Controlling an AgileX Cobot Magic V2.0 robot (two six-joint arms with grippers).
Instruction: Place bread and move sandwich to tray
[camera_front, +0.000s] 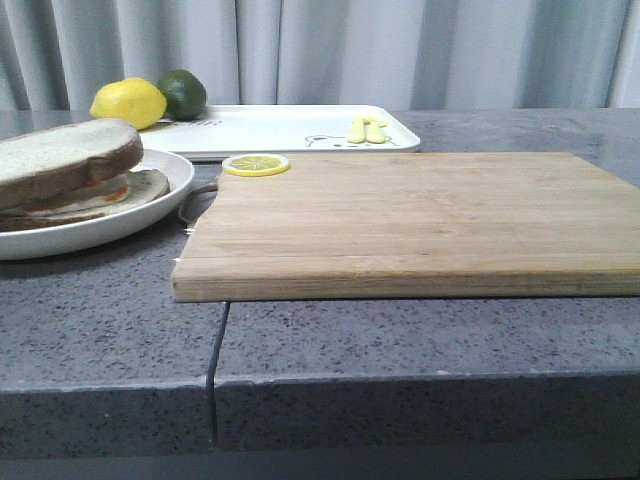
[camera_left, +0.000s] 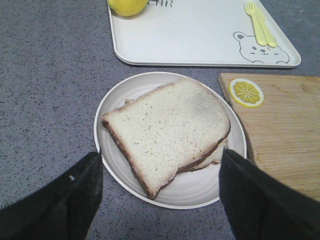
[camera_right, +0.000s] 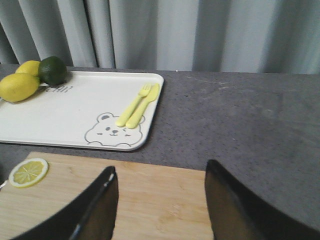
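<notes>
The bread (camera_front: 65, 155) is a thick pale slice with a dark crust. It lies on top of the sandwich (camera_front: 118, 192), whose egg layer peeks out beneath it, on a round white plate (camera_front: 150, 215) at the left. In the left wrist view the bread (camera_left: 167, 127) covers most of the plate (camera_left: 195, 192), and my left gripper (camera_left: 160, 157) hangs open above them, one finger on each side and holding nothing. The white tray (camera_front: 280, 130) with the bear drawing lies at the back. My right gripper (camera_right: 161, 169) is open and empty over the wooden board (camera_right: 165, 200).
The large wooden board (camera_front: 400, 220) fills the table's middle, with a lemon slice (camera_front: 256, 164) on its far left corner. On the tray sit a lemon (camera_front: 128, 102), a lime (camera_front: 182, 93) and yellow cutlery (camera_front: 367, 129). Curtains hang behind the table.
</notes>
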